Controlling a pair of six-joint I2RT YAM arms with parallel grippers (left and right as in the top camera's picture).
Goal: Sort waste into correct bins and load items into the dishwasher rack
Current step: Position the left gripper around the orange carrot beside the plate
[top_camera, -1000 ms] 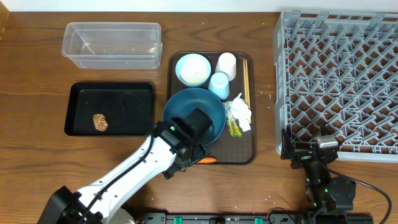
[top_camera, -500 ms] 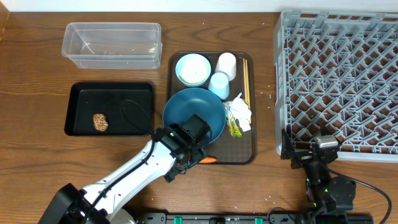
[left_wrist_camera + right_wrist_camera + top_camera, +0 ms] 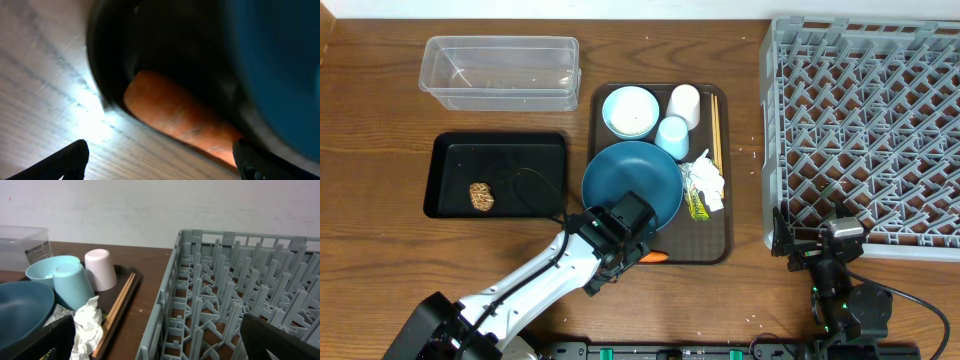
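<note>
An orange carrot (image 3: 657, 257) lies on the front rim of the brown serving tray (image 3: 715, 240), just before the large dark blue dish (image 3: 632, 175). My left gripper (image 3: 642, 250) hovers low over it, open. In the left wrist view the carrot (image 3: 175, 120) fills the middle, ahead of the gripper (image 3: 160, 167), with the dish (image 3: 280, 65) to its right. My right gripper (image 3: 818, 243) rests open and empty at the front left corner of the grey rack (image 3: 865, 120). A brown food lump (image 3: 481, 196) sits in the black tray (image 3: 520, 150).
The clear tub (image 3: 500, 72) stands at the back left. The serving tray also holds a light blue bowl (image 3: 631, 111), white cup (image 3: 685, 105), light blue cup (image 3: 672, 136), chopsticks (image 3: 715, 130), crumpled paper (image 3: 708, 180) and wrappers (image 3: 698, 205).
My left gripper has come down toward the carrot. The right arm has not moved.
</note>
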